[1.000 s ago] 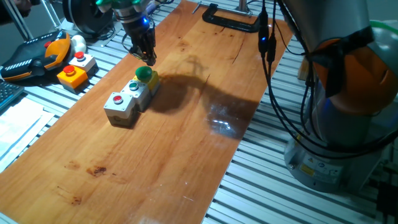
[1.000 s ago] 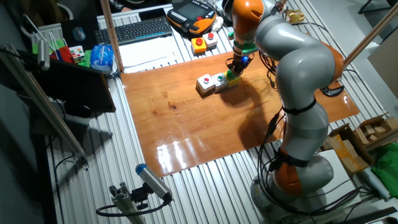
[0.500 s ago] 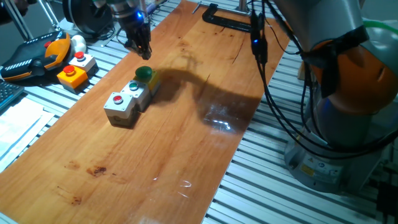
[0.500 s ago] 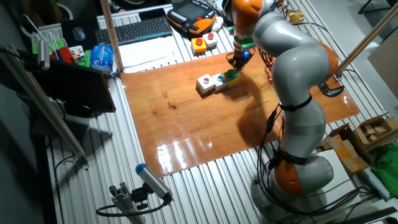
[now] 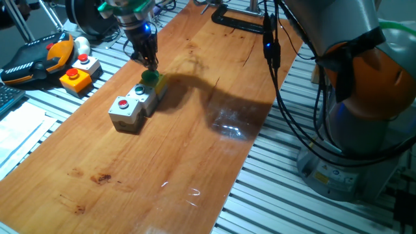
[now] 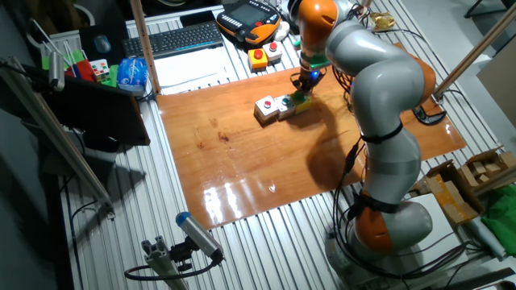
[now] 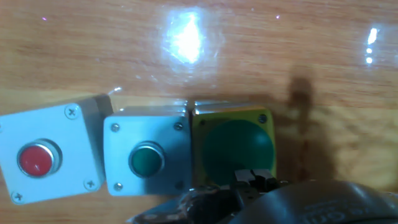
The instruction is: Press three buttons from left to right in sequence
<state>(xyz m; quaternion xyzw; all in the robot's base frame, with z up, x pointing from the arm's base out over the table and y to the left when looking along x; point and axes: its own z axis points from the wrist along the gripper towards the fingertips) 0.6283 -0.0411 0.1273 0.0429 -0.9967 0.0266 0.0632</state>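
The three buttons form one row of joined boxes on the wooden board [image 5: 162,162]. In the hand view they are the grey box with the red button [image 7: 38,158], the grey box with the teal button [image 7: 146,160] and the yellow box with the big green button [image 7: 239,148]. My gripper [image 5: 149,63] hangs just above the green button [image 5: 151,77], at the row's far end. Its fingertips [image 7: 255,177] show side by side with no gap, over the green cap's near edge. The other fixed view has the gripper [image 6: 306,80] over the same end of the row [image 6: 278,105].
Left of the board lie an orange box with a red button [image 5: 77,78], a lone grey box with a red button [image 5: 88,64] and a teach pendant [image 5: 36,57]. A black clamp [image 5: 237,19] grips the board's far end. The arm's base [image 5: 364,130] stands to the right.
The gripper was higher up half a second ago. It has now come down over the green button. The boxes have not moved.
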